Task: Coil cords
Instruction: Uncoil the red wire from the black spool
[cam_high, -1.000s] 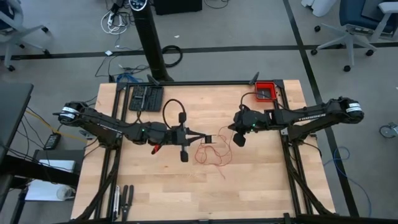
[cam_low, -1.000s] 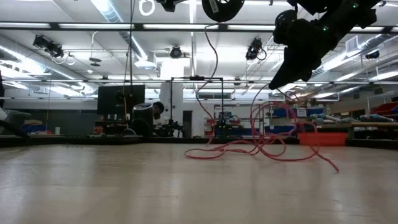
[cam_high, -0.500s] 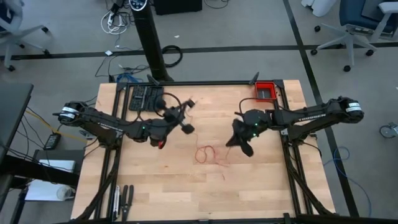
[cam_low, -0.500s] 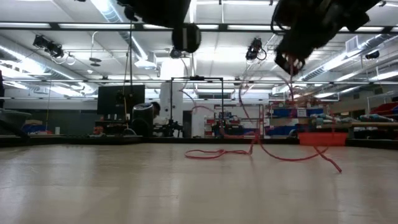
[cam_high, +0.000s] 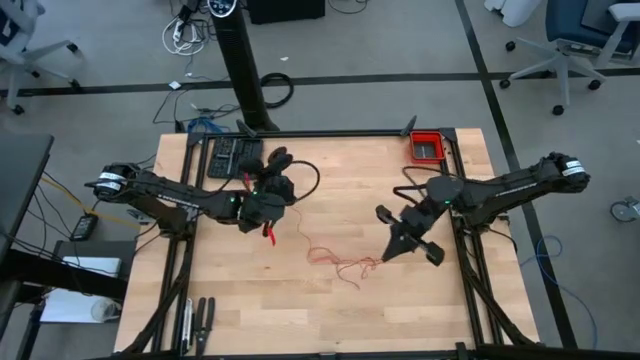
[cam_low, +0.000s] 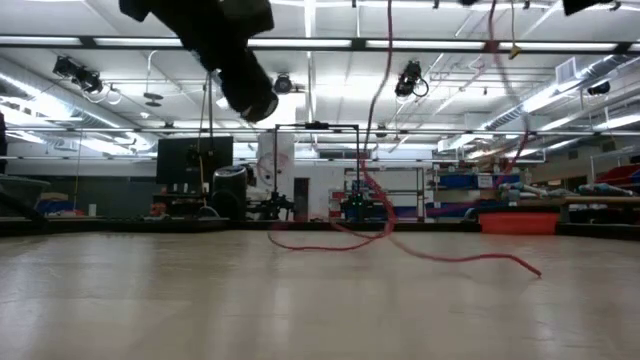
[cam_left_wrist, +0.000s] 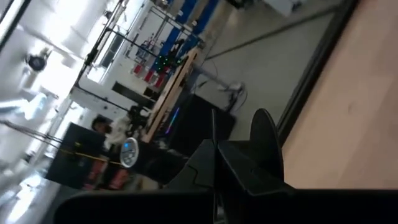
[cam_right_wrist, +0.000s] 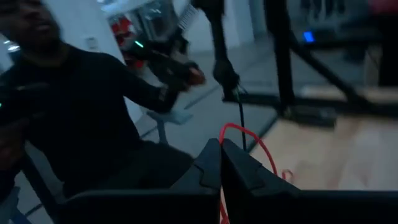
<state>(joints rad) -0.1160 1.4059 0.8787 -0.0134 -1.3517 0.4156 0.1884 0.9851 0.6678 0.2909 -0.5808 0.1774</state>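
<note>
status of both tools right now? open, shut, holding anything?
Left tool: shut; red cord runs up to it, apparently pinched.
Right tool: shut on the cord's other end.

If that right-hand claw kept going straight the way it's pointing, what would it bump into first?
Probably nothing on the table soon. The right gripper, shut on the red cord, points across open tabletop toward the near-left edge; what would come first beyond that is unclear.

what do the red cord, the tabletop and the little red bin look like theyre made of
Red cord: thin flexible string or plastic-coated wire, judging by its loose wavy lie. Tabletop: light wood, matte, with visible plank grain. Red bin: probably moulded plastic, going by its uniform colour and rectangular rim.
</note>
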